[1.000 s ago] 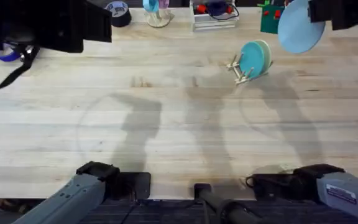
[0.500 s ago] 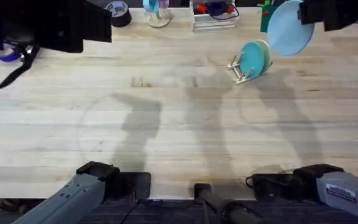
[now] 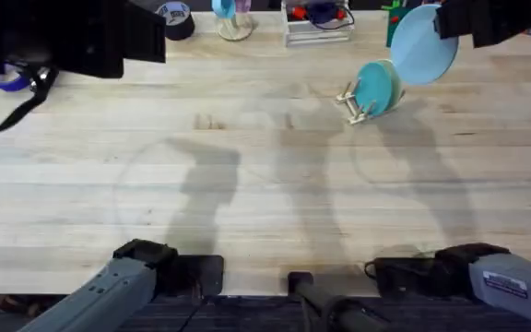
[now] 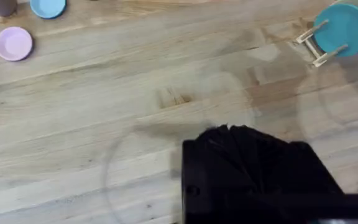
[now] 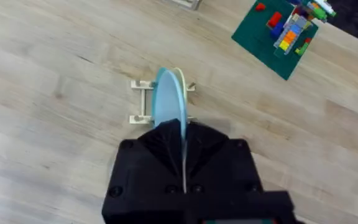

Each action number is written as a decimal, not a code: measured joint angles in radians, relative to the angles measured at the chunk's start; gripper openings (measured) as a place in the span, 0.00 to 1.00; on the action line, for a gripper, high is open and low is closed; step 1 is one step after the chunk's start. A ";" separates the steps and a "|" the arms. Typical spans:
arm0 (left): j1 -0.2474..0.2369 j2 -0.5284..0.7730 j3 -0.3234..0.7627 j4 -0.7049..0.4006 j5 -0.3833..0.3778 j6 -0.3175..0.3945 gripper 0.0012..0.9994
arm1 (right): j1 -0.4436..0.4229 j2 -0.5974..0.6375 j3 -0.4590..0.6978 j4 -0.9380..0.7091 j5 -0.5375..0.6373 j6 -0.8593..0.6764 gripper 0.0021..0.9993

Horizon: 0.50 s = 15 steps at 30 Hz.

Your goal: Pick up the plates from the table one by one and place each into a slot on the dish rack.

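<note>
Plates are the business at hand, and one of them, the pale sky-blue plate (image 3: 422, 43), hangs edge-on in the right gripper (image 5: 183, 146), whose black fingers are clamped on its rim; from the right wrist it reads as a thin vertical sliver just above the dish rack (image 5: 143, 102). The teal plate (image 3: 378, 86) already stands in a slot, leaning slightly against the pegs. To seat the second plate well, the arm should keep the disc upright and parallel to the teal one, line its lower edge up with a free gap between the dowels, lower until the rim rests on the base rails, and only then let go; a tilted approach would likely knock the light rack or the plate already in it. Both plates look like smooth matte plastic, flat and round with a shallow lip. The rack is pale unfinished wood, slim round dowels on short rails. The butcher-block table (image 3: 247, 184) shows fine lengthwise grain. The left gripper (image 4: 253, 162) hovers over bare tabletop; its jaws are shut.
</note>
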 joint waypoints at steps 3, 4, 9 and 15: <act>0.000 0.000 0.000 0.000 0.000 0.000 0.04 | 0.000 0.000 0.000 0.000 0.000 0.000 0.03; 0.000 0.000 0.000 0.000 0.000 0.000 0.04 | 0.000 0.000 0.000 0.000 -0.001 0.000 0.03; 0.000 0.000 0.000 0.000 0.000 0.000 0.04 | 0.000 0.011 0.000 0.001 -0.004 0.000 0.03; 0.000 0.000 0.000 0.000 0.000 0.000 0.04 | 0.004 0.055 0.000 0.009 -0.007 0.000 0.03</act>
